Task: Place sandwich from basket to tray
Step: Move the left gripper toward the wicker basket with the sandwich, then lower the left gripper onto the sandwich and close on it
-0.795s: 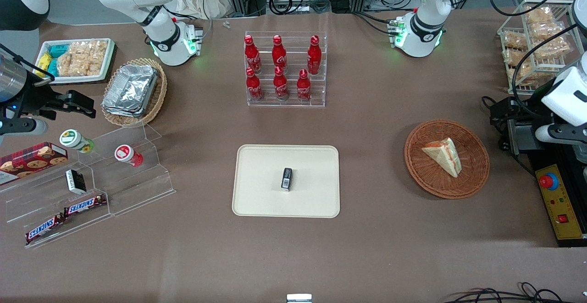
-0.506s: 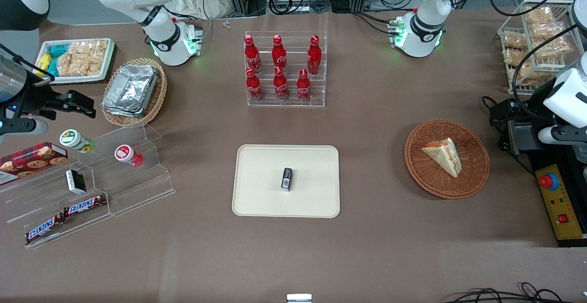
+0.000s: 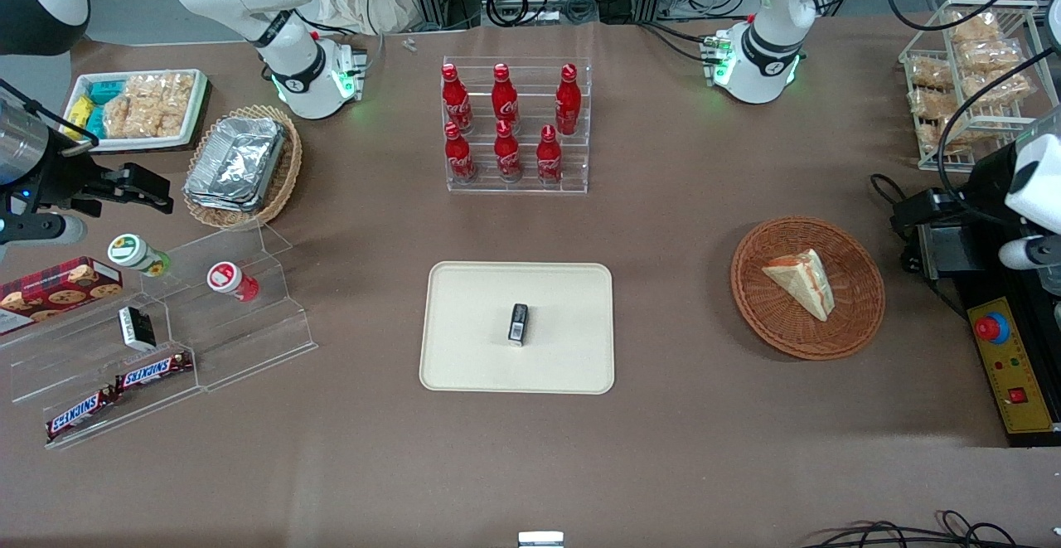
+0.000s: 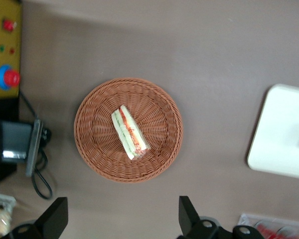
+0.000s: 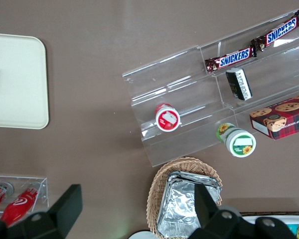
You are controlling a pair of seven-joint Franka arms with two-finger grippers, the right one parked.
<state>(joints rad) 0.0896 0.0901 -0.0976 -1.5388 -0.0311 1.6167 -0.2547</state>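
Looking from the front, I see the sandwich (image 3: 801,283), a pale bread wedge with an orange-red edge, lying in the round woven wicker basket (image 3: 854,328). The flat cream tray (image 3: 472,349), rounded at its corners, lies well apart toward the parked arm's end and carries a small dark packet (image 3: 518,322). From my left wrist camera, the gripper (image 4: 120,215) hangs above the table beside the basket (image 4: 97,154), its dark fingers (image 4: 54,217) spread wide and holding nothing; the sandwich (image 4: 129,132) shows its layered green and red filling.
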